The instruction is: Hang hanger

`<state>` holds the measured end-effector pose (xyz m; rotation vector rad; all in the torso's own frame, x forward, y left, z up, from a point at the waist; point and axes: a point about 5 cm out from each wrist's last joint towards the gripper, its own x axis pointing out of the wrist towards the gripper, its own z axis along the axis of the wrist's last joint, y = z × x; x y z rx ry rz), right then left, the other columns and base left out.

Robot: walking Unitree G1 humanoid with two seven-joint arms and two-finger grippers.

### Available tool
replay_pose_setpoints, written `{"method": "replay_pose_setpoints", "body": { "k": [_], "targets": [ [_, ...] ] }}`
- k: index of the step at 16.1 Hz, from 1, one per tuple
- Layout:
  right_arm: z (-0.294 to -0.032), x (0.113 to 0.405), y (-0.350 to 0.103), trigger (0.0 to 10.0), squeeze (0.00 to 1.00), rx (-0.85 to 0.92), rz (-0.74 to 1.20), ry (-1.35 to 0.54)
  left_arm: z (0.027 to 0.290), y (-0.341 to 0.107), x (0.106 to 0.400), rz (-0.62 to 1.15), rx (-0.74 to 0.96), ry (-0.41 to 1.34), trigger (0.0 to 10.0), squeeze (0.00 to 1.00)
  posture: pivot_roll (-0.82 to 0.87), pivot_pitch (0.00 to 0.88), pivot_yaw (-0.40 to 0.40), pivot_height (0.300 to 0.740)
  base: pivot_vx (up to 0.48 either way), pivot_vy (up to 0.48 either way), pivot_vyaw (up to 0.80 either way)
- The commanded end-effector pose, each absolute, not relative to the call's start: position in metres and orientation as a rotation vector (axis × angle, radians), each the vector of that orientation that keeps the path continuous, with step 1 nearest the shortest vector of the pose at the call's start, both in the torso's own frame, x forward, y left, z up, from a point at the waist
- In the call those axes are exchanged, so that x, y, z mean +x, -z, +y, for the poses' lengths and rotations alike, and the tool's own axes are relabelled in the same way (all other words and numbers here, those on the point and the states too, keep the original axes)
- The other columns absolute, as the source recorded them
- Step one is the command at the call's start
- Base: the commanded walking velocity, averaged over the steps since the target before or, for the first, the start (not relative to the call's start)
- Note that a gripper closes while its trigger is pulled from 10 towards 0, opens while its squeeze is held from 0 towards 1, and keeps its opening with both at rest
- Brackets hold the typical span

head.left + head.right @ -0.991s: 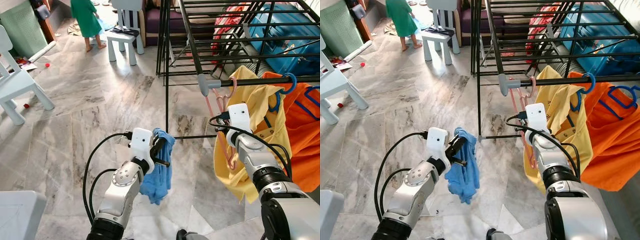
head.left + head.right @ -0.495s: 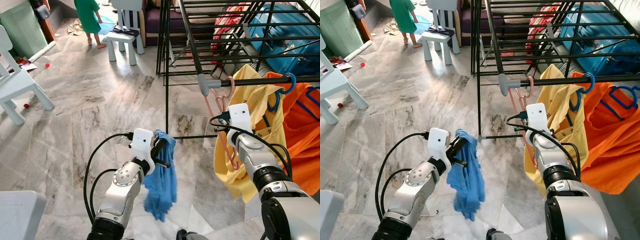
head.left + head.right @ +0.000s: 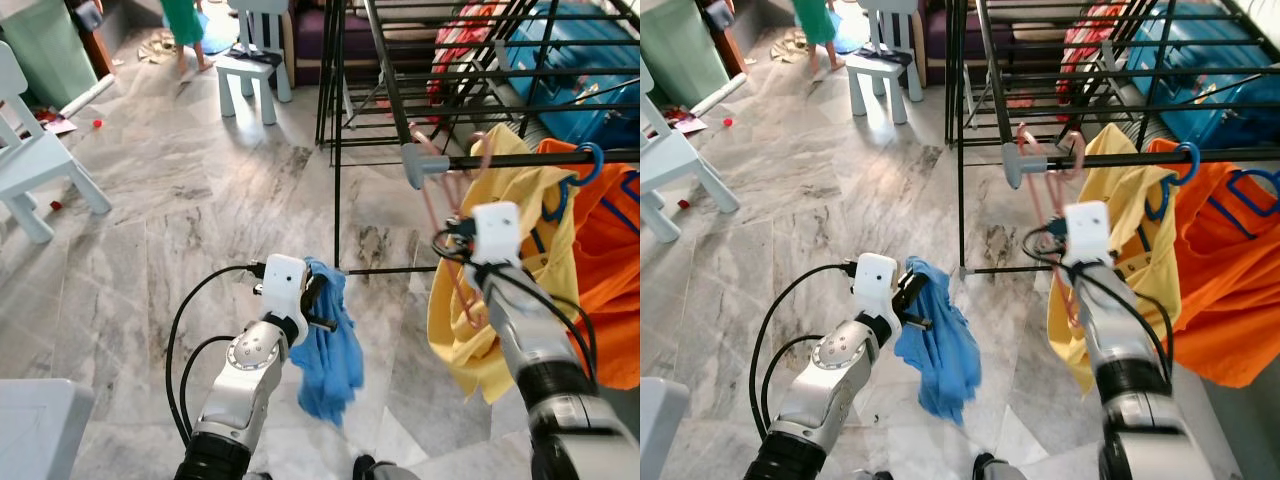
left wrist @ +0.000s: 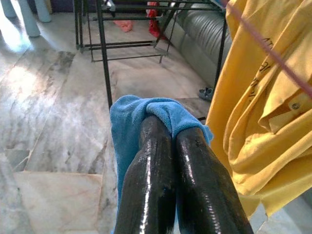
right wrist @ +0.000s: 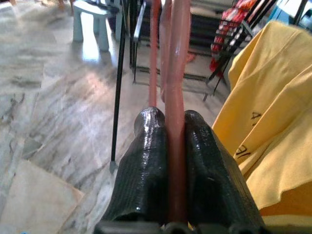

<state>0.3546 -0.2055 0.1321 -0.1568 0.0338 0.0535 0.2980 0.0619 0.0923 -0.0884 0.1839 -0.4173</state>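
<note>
One black drying rack [image 3: 385,90] stood on the marble floor, and on its front rail hung two shirts, one yellow [image 3: 520,260] and one orange [image 3: 605,270], beside one pink hanger [image 3: 1045,215]. Two blue hangers [image 3: 580,165] showed at the orange shirt on that rail, and one blue cloth [image 3: 330,345] hung left of the rack. Left of the rack stood two pale chairs [image 3: 250,60], and beyond it one blue suitcase [image 3: 580,60].

Bright daylight, glare on the marble floor [image 3: 200,190] (wrist views soft), slight motion blur
</note>
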Motion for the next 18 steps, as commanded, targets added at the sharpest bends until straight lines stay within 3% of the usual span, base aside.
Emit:
{"method": "replay_pose_setpoints", "body": {
  "k": [1, 6, 10, 14, 18],
  "targets": [
    [-0.204, 0.355, -0.15, 10.0, 0.0, -0.156, -0.046, -0.054, 0.062, -0.096, 0.296, 0.17, -0.101, 0.401, 10.0, 0.0, -0.08, 0.161, -0.004, 0.74, 0.0, 0.0, 0.0],
    [-0.198, 0.318, -0.121, 10.0, 0.0, -0.132, 0.016, -0.042, 0.074, -0.1, 0.294, 0.138, -0.073, 0.316, 10.0, 0.0, -0.07, 0.186, -0.006, 0.74, 0.0, 0.0, 0.0],
    [-0.19, 0.28, -0.084, 10.0, 0.0, -0.119, 0.175, -0.043, 0.083, -0.112, 0.292, 0.094, 0.012, 0.386, 10.0, 0.0, -0.05, 0.186, -0.014, 0.74, 0.0, 0.0, 0.0],
    [-0.188, 0.27, -0.081, 10.0, 0.0, -0.112, 0.187, -0.032, 0.087, -0.111, 0.267, 0.078, 0.04, 0.373, 10.0, 0.0, -0.06, 0.18, 0.002, 0.74, 0.0, 0.0, 0.0],
    [-0.177, 0.272, -0.086, 10.0, 0.0, -0.098, 0.192, -0.05, 0.1, -0.105, 0.269, 0.139, 0.002, 0.259, 10.0, 0.0, -0.04, 0.19, -0.009, 0.74, 0.0, 0.0, 0.0]
  ]
}}
